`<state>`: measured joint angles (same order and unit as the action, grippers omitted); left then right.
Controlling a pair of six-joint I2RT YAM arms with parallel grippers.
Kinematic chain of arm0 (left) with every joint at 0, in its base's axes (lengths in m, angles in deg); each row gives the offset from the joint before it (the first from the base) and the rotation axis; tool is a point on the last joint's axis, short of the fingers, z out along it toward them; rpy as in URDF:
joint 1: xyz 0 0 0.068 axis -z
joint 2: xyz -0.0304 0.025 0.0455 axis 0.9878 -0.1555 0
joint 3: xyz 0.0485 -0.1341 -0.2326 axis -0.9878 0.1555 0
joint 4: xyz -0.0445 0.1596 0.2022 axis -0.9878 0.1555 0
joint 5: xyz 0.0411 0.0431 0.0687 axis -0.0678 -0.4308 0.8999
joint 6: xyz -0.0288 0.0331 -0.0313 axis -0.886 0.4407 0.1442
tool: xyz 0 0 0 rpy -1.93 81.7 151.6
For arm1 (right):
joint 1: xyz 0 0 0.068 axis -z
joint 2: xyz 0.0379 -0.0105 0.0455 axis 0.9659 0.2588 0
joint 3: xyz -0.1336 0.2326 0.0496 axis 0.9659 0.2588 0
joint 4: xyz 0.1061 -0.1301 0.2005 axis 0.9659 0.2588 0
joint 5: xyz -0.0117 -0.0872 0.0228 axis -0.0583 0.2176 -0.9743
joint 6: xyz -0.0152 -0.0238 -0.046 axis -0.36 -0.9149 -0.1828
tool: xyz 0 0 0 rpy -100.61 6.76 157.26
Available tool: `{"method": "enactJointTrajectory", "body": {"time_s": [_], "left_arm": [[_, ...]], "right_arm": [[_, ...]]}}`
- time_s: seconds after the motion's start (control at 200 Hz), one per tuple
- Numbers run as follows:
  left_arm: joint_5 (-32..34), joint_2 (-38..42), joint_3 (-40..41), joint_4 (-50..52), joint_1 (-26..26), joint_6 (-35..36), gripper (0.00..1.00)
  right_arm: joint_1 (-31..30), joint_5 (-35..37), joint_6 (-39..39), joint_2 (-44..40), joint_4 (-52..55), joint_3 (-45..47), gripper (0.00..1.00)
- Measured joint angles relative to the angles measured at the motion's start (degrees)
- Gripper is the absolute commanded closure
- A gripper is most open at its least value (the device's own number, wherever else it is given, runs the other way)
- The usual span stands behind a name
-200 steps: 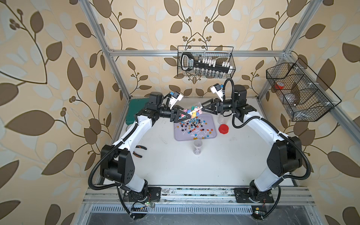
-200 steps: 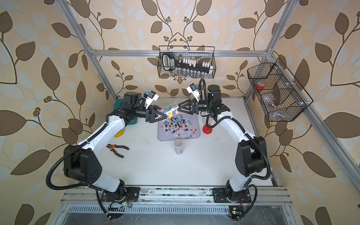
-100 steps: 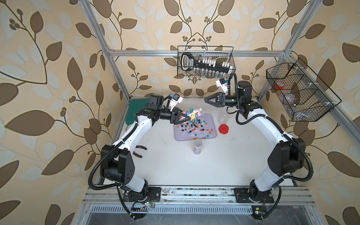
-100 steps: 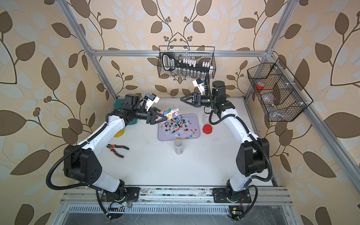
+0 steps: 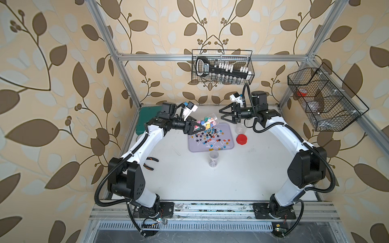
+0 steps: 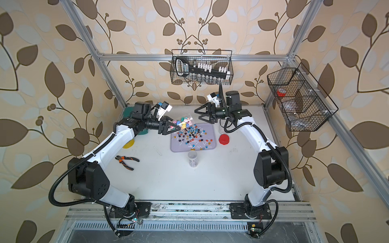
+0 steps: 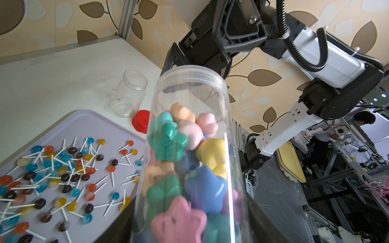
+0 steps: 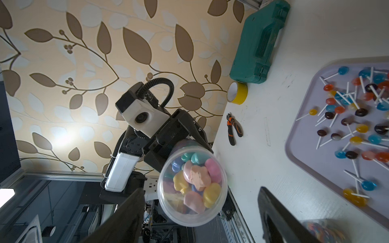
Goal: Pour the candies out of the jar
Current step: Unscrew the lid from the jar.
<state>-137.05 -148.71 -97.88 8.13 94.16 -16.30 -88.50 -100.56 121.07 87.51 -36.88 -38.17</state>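
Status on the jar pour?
Left gripper shut on jar, tilted near tray. Right gripper open, facing its mouth, apart. Star candies inside; lollipops on tray.

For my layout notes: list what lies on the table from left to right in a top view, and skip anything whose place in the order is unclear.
Orange-handled black pliers → flat lilac plastic tray → round red plastic lid.

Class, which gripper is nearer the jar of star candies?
Left. The left gripper has its jaws shut on the jar; the right gripper faces the jar's mouth, jaws open, not touching.
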Motion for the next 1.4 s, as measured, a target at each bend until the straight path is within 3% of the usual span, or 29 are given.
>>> {"method": "enactJointTrajectory", "body": {"time_s": [0.585, 0.955, 1.24, 1.405], "left_arm": [[0.5, 0.35, 0.0, 0.7, 0.04, 0.24, 0.45], [0.94, 0.35, 0.0, 0.94, 0.04, 0.22, 0.45], [1.05, 0.35, 0.0, 0.98, 0.04, 0.17, 0.45], [1.16, 0.35, 0.0, 0.96, 0.04, 0.13, 0.45]], "right_arm": [[-3.06, -1.77, 0.83, 1.29, -2.4, 0.0, 0.35], [-3.08, -2.99, 1.31, 2.32, -3.54, -0.02, 0.31], [-3.23, -3.63, 1.31, 2.8, -4.2, -0.02, 0.34], [-3.26, -3.85, 1.49, 2.8, -4.87, -0.04, 0.46]]}}
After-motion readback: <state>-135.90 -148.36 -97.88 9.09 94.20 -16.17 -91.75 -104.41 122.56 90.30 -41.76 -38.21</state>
